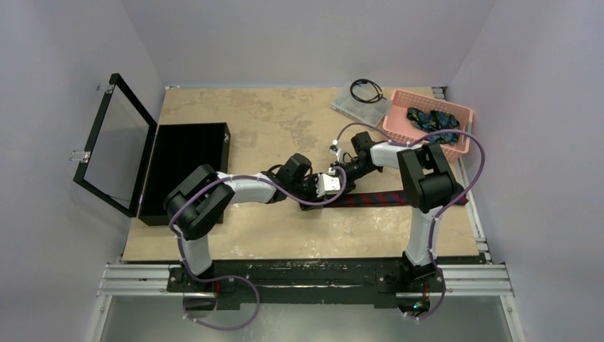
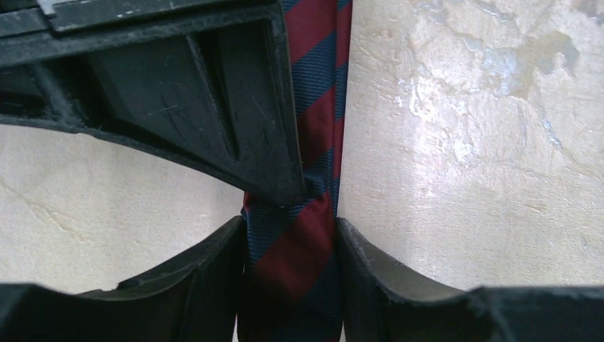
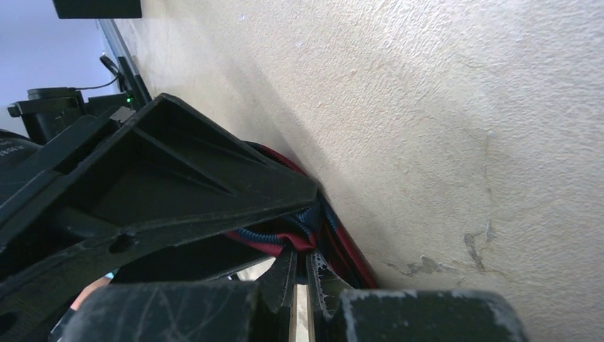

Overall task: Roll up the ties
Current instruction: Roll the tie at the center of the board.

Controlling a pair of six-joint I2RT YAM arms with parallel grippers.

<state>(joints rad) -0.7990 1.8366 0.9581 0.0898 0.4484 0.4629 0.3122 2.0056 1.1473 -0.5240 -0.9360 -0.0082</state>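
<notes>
Maroon-and-navy cloth is seen from the top: the maroon tie (image 1: pixel 377 199) is laid across the table (image 1: pixel 285 128) with the left gripper (image 1: pixel 313 189) and right gripper (image 1: pixel 335 177) met at one end, and the dark blue ties (image 1: pixel 431 121) are heaped in the pink basket (image 1: pixel 393 122). From the left wrist, it's shown clamped between the left fingers (image 2: pixel 206 278). From the right wrist, a bunched fold is pinched tight at the right fingertips (image 3: pixel 322 276).

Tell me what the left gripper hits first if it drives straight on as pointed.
Probably the right gripper, whose finger sits just ahead over the maroon tie that the left gripper holds; depth is unclear.
</notes>
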